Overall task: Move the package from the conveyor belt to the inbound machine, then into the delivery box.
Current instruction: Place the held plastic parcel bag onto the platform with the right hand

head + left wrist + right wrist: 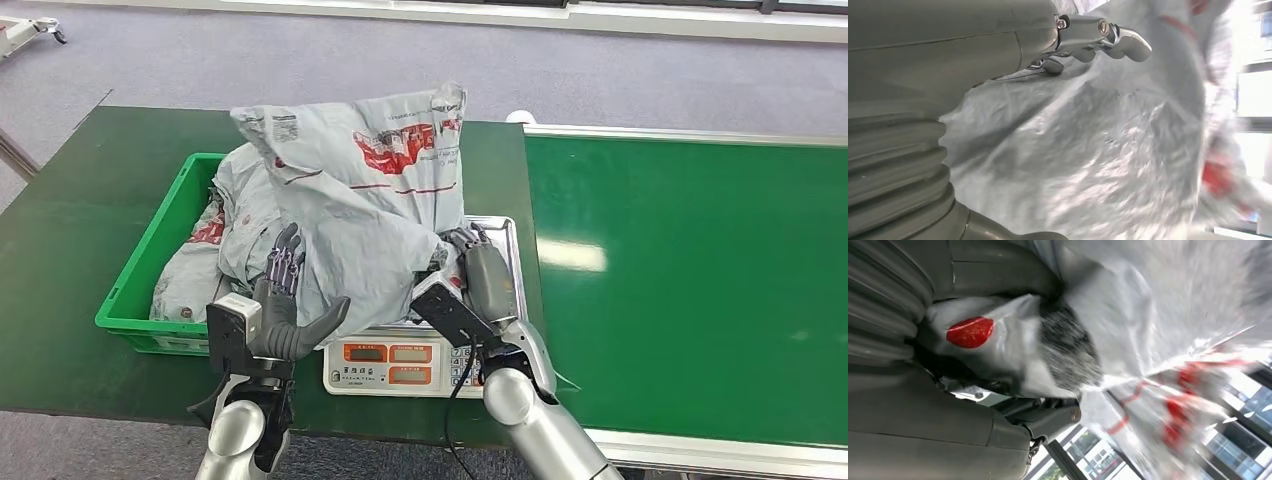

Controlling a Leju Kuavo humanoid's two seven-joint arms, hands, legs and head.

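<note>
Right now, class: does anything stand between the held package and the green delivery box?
Nothing visible bars the way. Both hands, left and right, hold the package beside the green box, already holding other packages.

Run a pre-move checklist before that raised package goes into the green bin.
1. Right hand holds the package: ok.
2. Left hand supports the package's left side: ok, fingers against it.
3. Package lifted off the scale: cannot tell, its lower edge hides the tray.
4. Room in the green bin: not ok, grey bags already pile above the rim.
5. Conveyor belt bare: ok.
</note>
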